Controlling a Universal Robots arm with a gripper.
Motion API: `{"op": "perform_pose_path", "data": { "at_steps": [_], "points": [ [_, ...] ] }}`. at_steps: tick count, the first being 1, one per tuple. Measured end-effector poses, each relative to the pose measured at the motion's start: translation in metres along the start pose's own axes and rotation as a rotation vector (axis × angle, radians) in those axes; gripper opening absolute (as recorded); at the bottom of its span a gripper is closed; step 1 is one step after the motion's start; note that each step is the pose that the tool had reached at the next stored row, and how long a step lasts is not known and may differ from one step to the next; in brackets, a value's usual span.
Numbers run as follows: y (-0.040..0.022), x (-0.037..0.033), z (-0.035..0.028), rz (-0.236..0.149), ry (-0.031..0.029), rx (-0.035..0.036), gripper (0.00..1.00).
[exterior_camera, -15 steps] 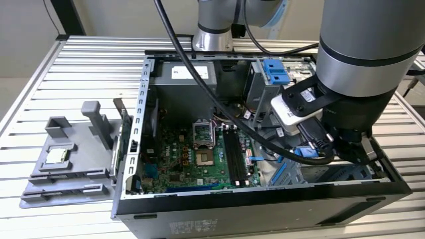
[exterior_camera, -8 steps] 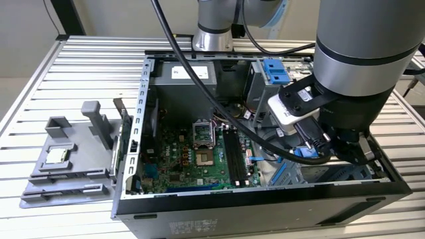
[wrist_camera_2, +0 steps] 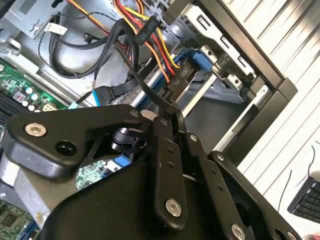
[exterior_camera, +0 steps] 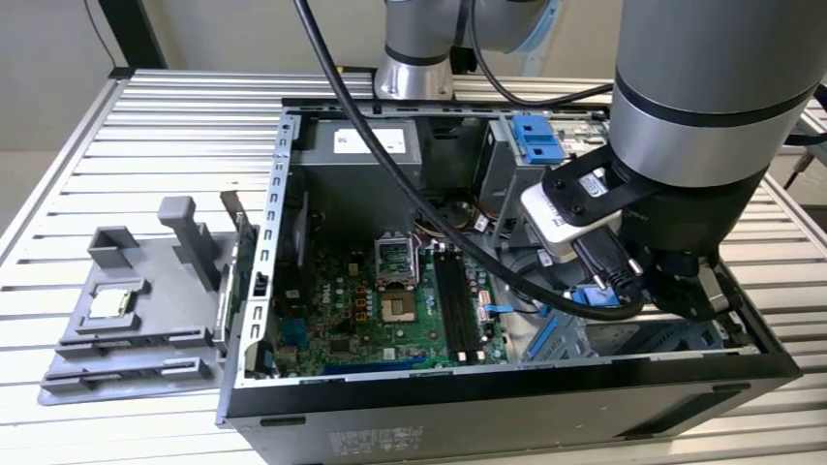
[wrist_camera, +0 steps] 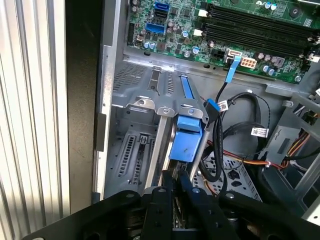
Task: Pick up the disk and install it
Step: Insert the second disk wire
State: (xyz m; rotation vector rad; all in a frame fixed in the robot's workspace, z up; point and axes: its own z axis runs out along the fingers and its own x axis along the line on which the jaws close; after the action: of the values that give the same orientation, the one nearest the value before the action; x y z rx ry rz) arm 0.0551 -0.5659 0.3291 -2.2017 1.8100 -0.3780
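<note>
Claw [wrist_camera: 175, 182] is down inside the open computer case [exterior_camera: 517, 387], fingers pinched closed. The disk [wrist_camera: 186, 140] stands on edge in the drive bay [wrist_camera: 145, 125], its blue carrier just beyond the fingertips; contact unclear.

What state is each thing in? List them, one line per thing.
computer case: open, side panel off, insides exposed
disk: standing on edge in the drive bay, blue carrier end showing
gripper: lowered inside the case, right at the disk
blue bracket: sitting at the case's far end, no drive visible in it
chip: resting in the grey holder outside the case
</note>
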Motion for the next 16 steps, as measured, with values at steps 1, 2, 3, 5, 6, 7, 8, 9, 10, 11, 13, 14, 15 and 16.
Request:
{"op": "perform_pose_path", "data": {
  "at_steps": [1, 2, 3, 5, 6, 7, 8, 9, 10, 11, 13, 14, 15, 16],
  "points": [
    [0.0000, 0.0000, 0.0000, 0.000, 0.0000, 0.0000, 0.00],
    [0.0000, 0.0000, 0.0000, 0.000, 0.0000, 0.0000, 0.00],
    [0.0000, 0.0000, 0.0000, 0.000, -0.0001, 0.0000, 0.00],
    [0.0001, 0.0000, -0.0001, 0.000, 0.0000, 0.0000, 0.00],
    [0.0001, 0.0000, -0.0001, 0.000, 0.0000, 0.0000, 1.00],
    [0.0001, 0.0000, -0.0001, 0.000, 0.0000, 0.0000, 1.00],
    [0.0001, 0.0000, -0.0001, 0.000, 0.0000, 0.0000, 1.00],
    [0.0001, 0.0000, -0.0001, 0.000, 0.0000, 0.0000, 1.00],
    [0.0001, 0.0000, -0.0002, 0.000, 0.0000, 0.0000, 1.00],
    [0.0002, 0.0000, -0.0002, 0.000, -0.0001, 0.0000, 1.00],
    [0.0002, 0.0000, -0.0002, 0.000, 0.0000, 0.0000, 1.00],
    [0.0001, 0.0000, -0.0005, 0.000, 0.0001, -0.0001, 1.00],
    [-0.0004, 0.0001, -0.0011, 0.000, 0.0004, -0.0003, 1.00],
    [-0.0010, 0.0002, -0.0011, -0.001, 0.0000, -0.0003, 1.00]
  ]
}}
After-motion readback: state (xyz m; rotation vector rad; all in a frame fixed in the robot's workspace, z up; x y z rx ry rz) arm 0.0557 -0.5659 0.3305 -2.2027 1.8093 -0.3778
